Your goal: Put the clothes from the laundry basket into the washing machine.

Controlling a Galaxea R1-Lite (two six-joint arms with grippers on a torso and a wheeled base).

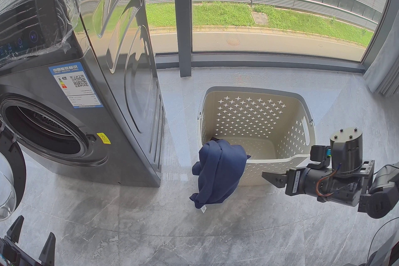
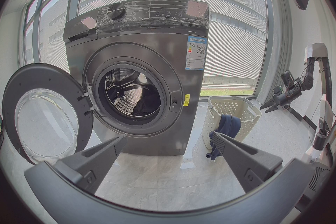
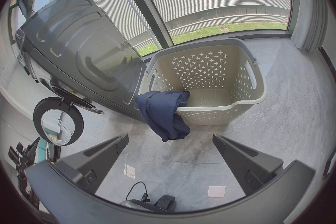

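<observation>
Although both hands stood apart and empty, the job was judged unfinished: one navy garment (image 1: pixel 219 171) lay draped over the front corner of the laundry basket (image 1: pixel 272 161) nearest the washing machine (image 1: pixel 120 71). Most of its cloth hung down the outside wall toward the floor (image 1: pixel 166 225).

The right hand (image 3: pixel 169 138), fingers spread wide, hovered near the basket's front rim, beside the garment and not touching it. The left hand (image 2: pixel 168 137), also spread, was held low in front of the machine, facing the open drum (image 2: pixel 131 93).

Risks noted:
- A pinch taken on the loose hanging edge alone could let the soft cloth slide off the rim and drop to the floor.
- A sideways pull could drag or tip the basket, which looked light and otherwise empty.
- Trailing folds could catch on the door (image 2: pixel 45 109), swung open to one side, or on the drum's lip during loading.

Materials: the garment appeared to be a limp, matte knit, bunched in heavy folds, with a small white tag at its lowest point. The basket was cream moulded plastic, roughly rectangular with rounded corners, star-shaped perforations and slotted handles. The machine had a smooth grey metallic casing, film over its control panel, and a round door with a clear bowl. The floor was polished, marbled grey tile.
</observation>
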